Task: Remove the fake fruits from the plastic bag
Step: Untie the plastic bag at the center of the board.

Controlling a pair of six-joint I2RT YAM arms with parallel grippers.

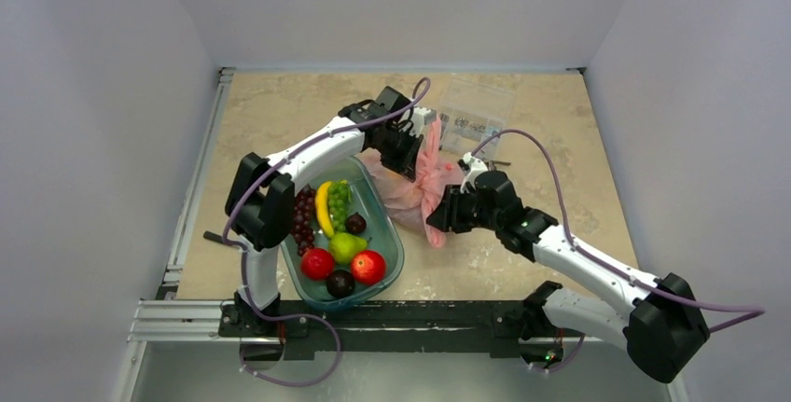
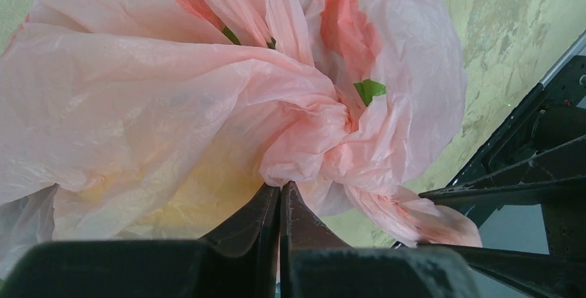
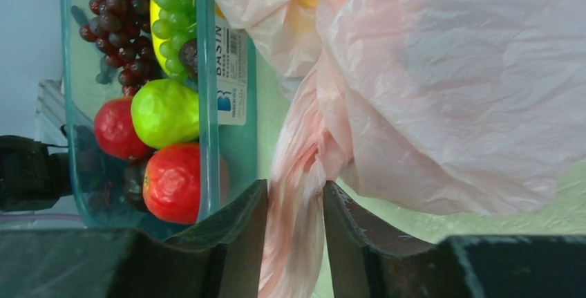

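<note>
Plastic bag [image 1: 408, 199], bunched, on surface [image 1: 280, 113] at 2 o'clock from basin [image 1: 399, 245].
Left gripper [image 2: 280, 187] pinched tight on a fold; right gripper [image 3: 295, 194] is partly open around the twisted handle; fake fruits [image 2: 186, 194] show dimly inside.

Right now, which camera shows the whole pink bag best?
The top external view: only there nearly the whole plastic bag fits in frame, beside the basin. The left wrist view shows bunched folds close up, edges cut off; the right wrist view shows one side and a twisted strand.
</note>
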